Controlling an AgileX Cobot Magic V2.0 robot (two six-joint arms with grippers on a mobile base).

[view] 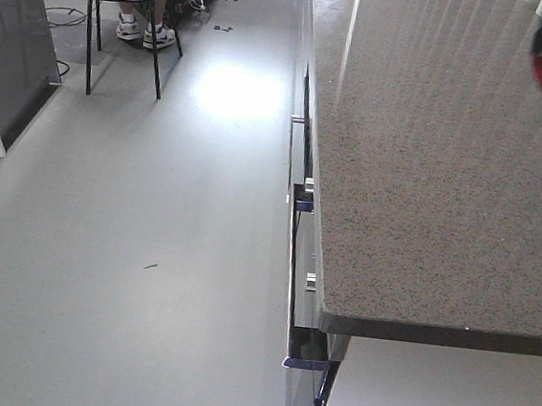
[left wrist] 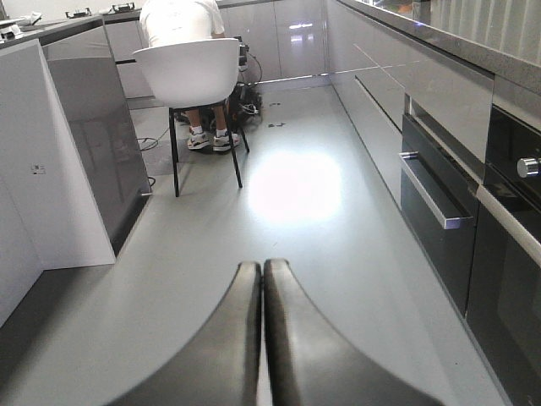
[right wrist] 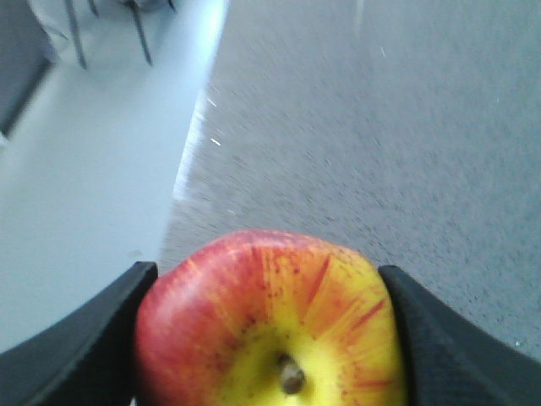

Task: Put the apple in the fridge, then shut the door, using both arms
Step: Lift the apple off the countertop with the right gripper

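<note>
Centrally, right wrist view: apple (right wrist: 270,330), red streaked with yellow round the stem, stem end toward the camera, clamped between the two black fingers (right wrist: 76,347) of the right gripper (right wrist: 266,283). One finger against each flank, both touching the skin. Held over the speckled grey table (right wrist: 380,127), close to its long edge; pale floor (right wrist: 84,186) past that edge at left.

Front view, top right corner: red and black blur cut off by the frame, probably the apple in its gripper, above the far part of the table; too indistinct for detail. Table running down the right side of the view, its near corner toward the bottom. Pale grey floor filling the left, with a bright reflection near the top.

Left wrist view: left gripper (left wrist: 263,267) closed on nothing, fingers pressed flat against each other along their inner faces, hanging over the aisle floor. Ahead, at the far end of the aisle: white chair (left wrist: 188,72) on thin black legs, occupied by a seated person (left wrist: 179,19) in a white top and white shoes. Left of the aisle: dark grey cabinet (left wrist: 101,144) with a pale end panel. Right of the aisle: glossy drawers (left wrist: 431,110), one with a metal bar handle (left wrist: 433,199), under the table's edge.
</note>
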